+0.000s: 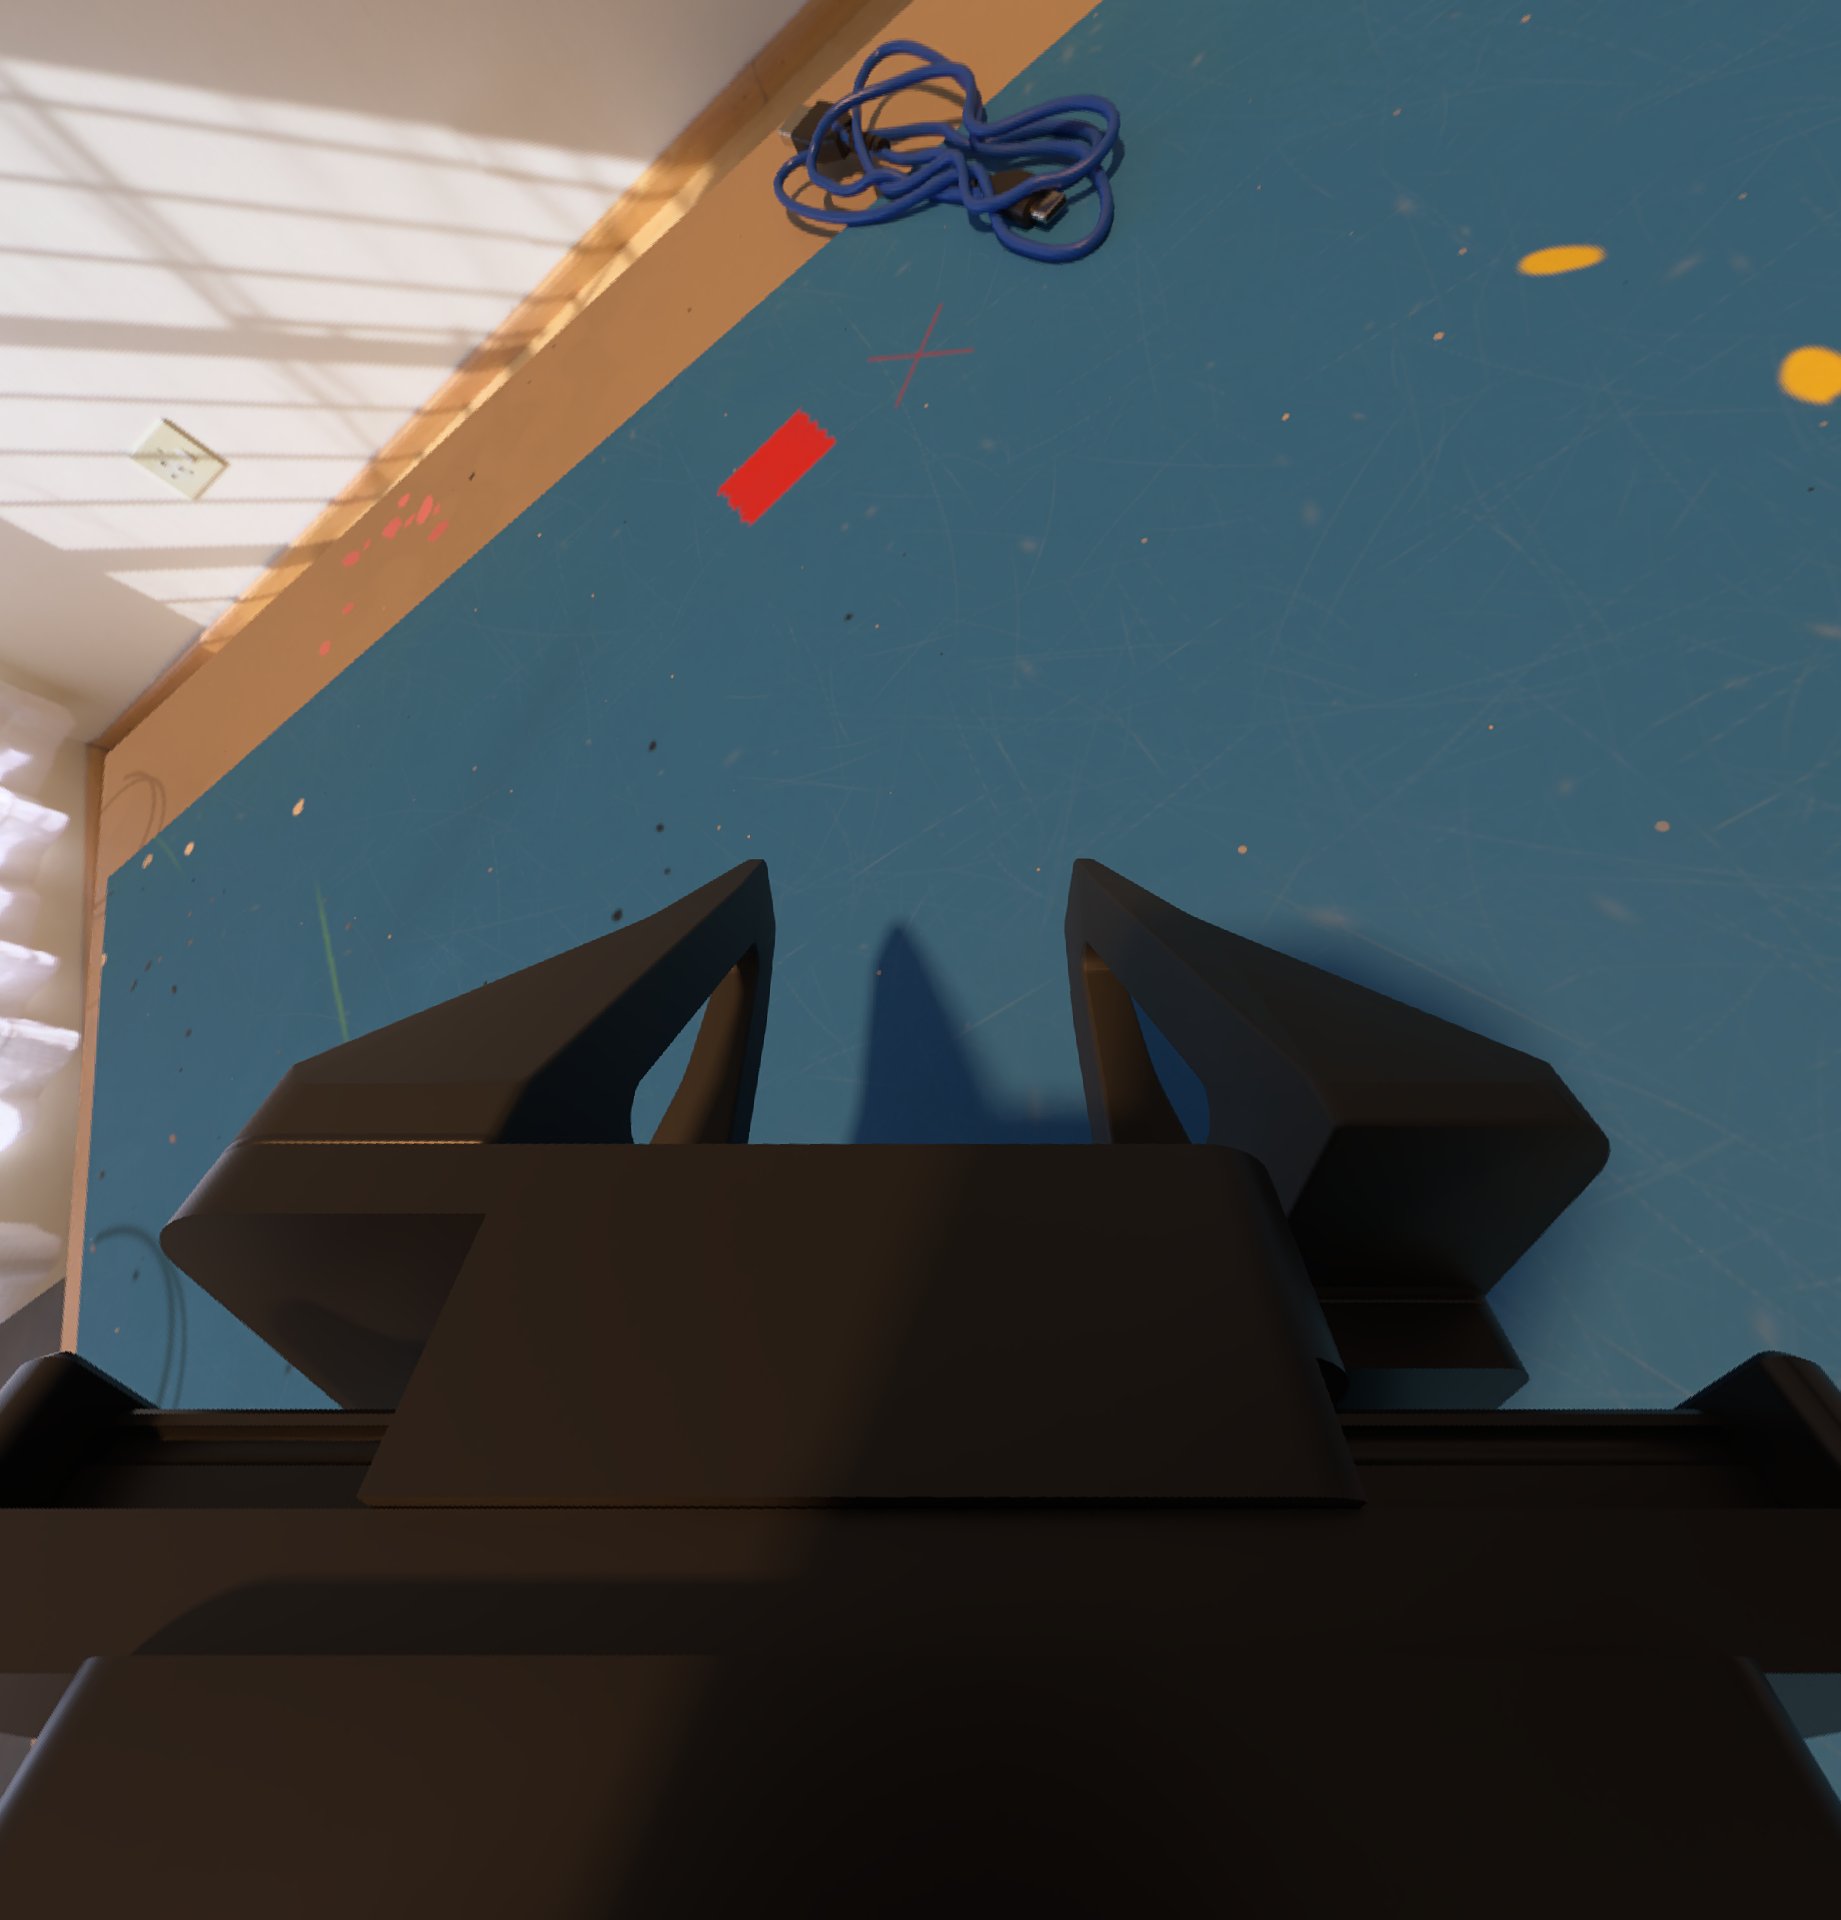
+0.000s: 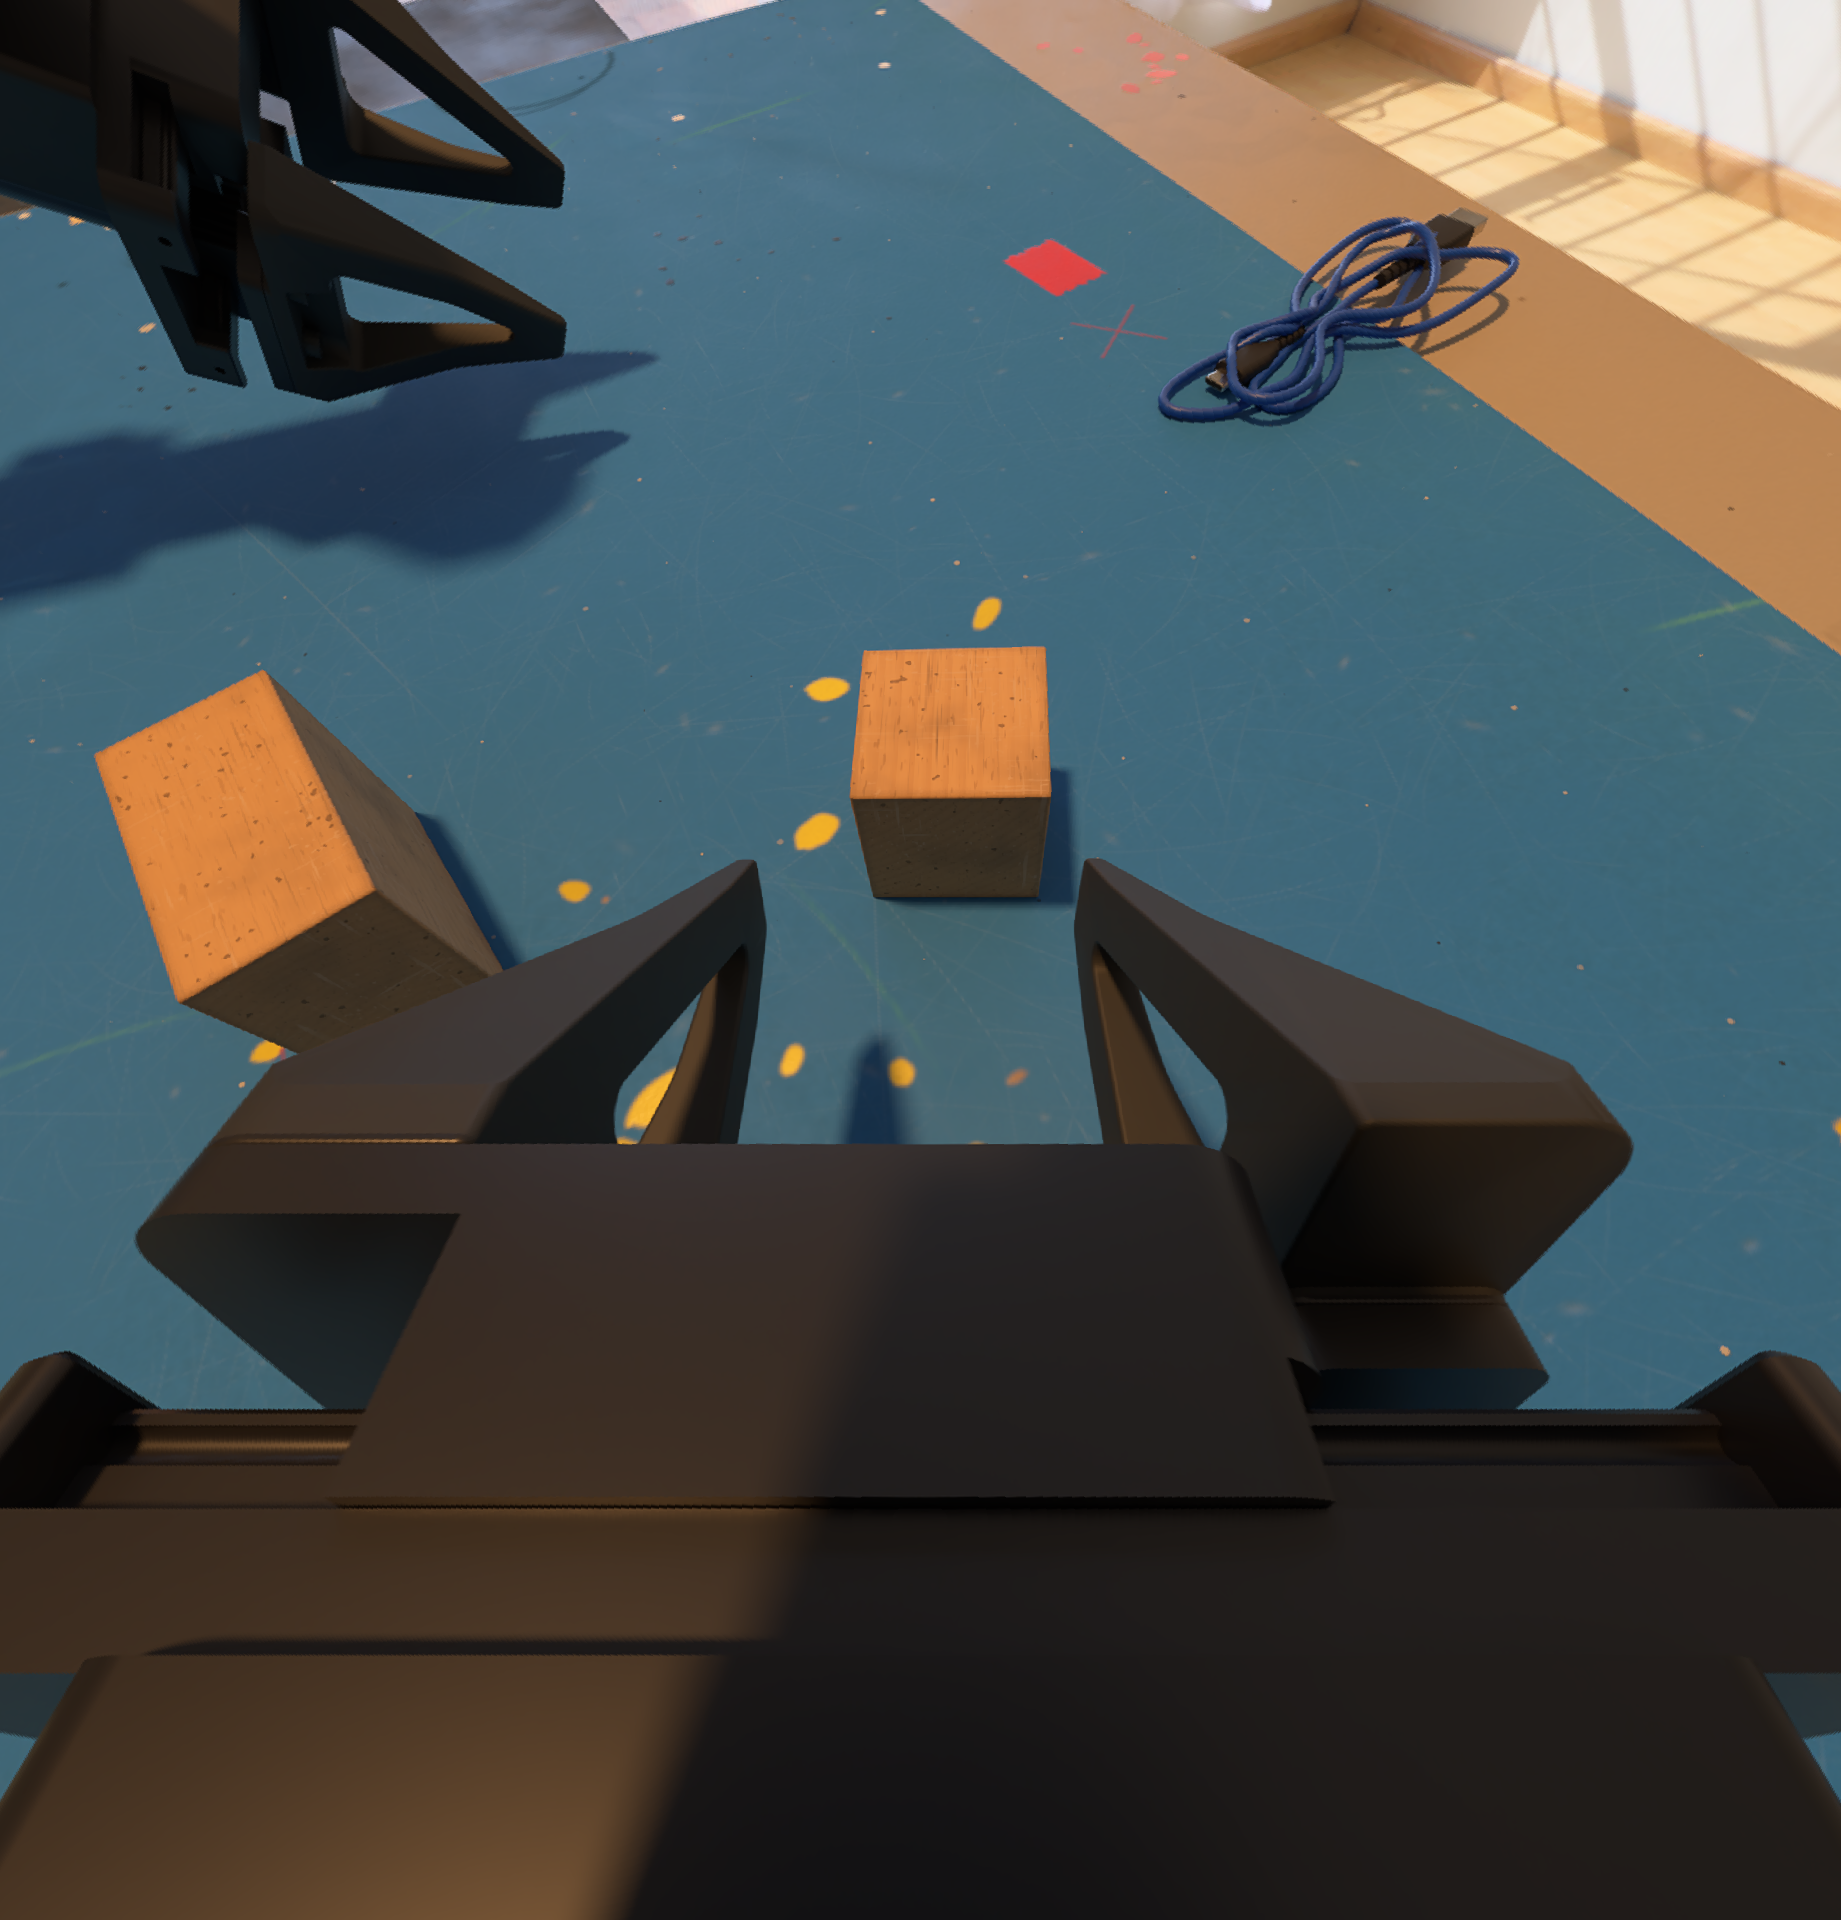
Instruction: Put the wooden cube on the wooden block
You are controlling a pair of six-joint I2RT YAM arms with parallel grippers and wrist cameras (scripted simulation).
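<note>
In the right wrist view a small wooden cube (image 2: 952,769) stands on the blue table mat, just ahead of my right gripper (image 2: 916,871), which is open and empty. The cube is in line with the gap between the fingers and apart from them. A larger wooden block (image 2: 272,862) stands to the left, partly behind my left finger. My left gripper (image 1: 916,871) is open and empty over bare mat. It also shows in the right wrist view (image 2: 561,260) at the upper left, raised above the mat. Neither wooden piece shows in the left wrist view.
A coiled blue cable (image 2: 1342,322) lies at the mat's far edge, also in the left wrist view (image 1: 947,151). A red tape patch (image 2: 1053,267) and a thin cross mark lie near it. A brown table border (image 2: 1622,416) runs along the mat's edge, with floor beyond.
</note>
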